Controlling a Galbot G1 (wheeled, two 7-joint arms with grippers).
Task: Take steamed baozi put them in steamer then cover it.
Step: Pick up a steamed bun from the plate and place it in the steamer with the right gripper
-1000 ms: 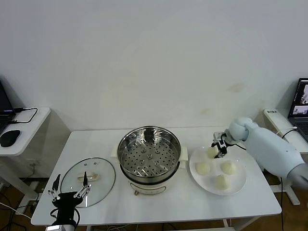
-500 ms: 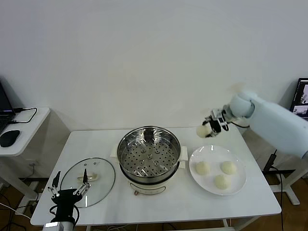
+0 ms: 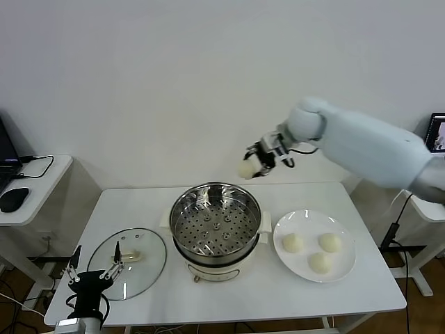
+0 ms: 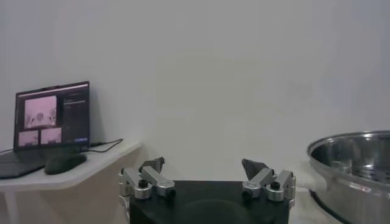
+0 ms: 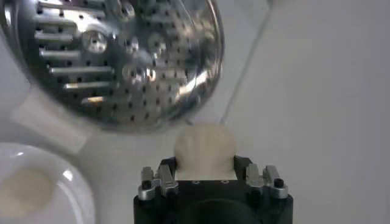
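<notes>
Baozi (image 3: 247,168), creamy round bun, clenched in right tool (image 3: 259,163) above empty shiny steel steamer (image 3: 216,220); three remain on white plate (image 3: 344,268), glass lid (image 3: 149,268) off.

I work in what looks like a lab or test room set up for kitchen trials, not a real kitchen. My bench (image 3: 361,292) is a plain white table standing against a bare white wall (image 3: 208,83), with no cupboards, stove or sink around it. On it sit only a steamer (image 3: 215,226), a plate (image 3: 342,270) and a glass lid (image 3: 127,254), laid out neatly in a row. To my left a small side desk (image 3: 38,191) holds a laptop (image 4: 52,119) with its screen on, a mouse (image 3: 14,199) and a cable (image 3: 38,165). To my right another laptop (image 3: 437,136) stands at the edge of view.
</notes>
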